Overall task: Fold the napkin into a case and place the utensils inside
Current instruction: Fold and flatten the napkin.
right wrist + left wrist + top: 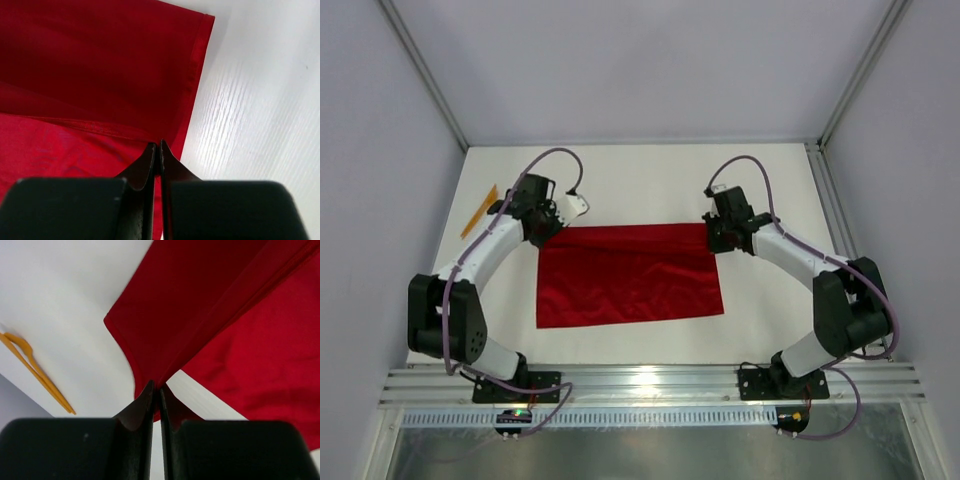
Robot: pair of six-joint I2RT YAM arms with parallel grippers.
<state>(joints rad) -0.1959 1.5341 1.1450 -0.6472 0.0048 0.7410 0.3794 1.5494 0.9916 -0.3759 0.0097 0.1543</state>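
Both arms reaching forward, elbows bowing outward, wrists tipping down toward counter [640,180]. At one far corner, left pincer [552,226] [156,387] nearly closed, pinching napkin [625,275] hem at fingertips. At other far corner, right pincer [716,238] [156,146] clamping tight on same cloth. Cloth stretching between both pincers, far edge lifting, rest lying flat behind them. Orange utensils [480,210] lying outboard of left pincer, apart from cloth.

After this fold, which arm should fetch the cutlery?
Left. The orange cutlery lies off to the far left, just beside the left tool, while the right tool sits across the napkin. Both tools pinch its far corners, so the left would have to release first.
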